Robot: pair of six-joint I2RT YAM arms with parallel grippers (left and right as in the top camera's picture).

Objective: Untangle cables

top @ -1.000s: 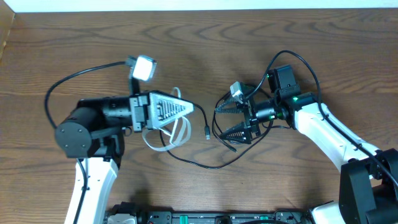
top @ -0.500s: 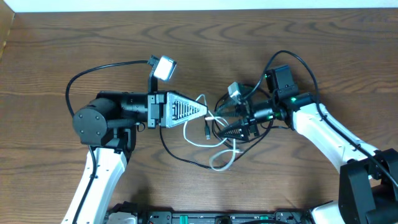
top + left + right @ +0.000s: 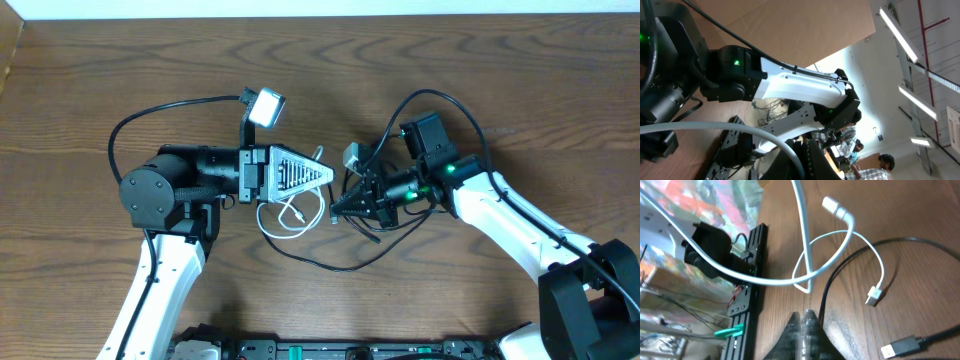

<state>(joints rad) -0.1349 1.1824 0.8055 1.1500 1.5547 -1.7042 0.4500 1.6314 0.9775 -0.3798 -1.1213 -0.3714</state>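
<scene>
Since the earlier frame, the white cable (image 3: pixel 834 206) has shifted left and now loops above the table (image 3: pixel 120 80) just below the left gripper (image 3: pixel 328 175), which pinches it. Just beside it, the right gripper (image 3: pixel 338 209) has its fingers pressed together, gripping nothing visible. A black cable (image 3: pixel 901 347) lies nearby.

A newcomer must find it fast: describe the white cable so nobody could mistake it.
Above the wooden table, look at the middle, between the left gripper and right gripper. There loops a short white cable; the other cords near it are all black.
</scene>
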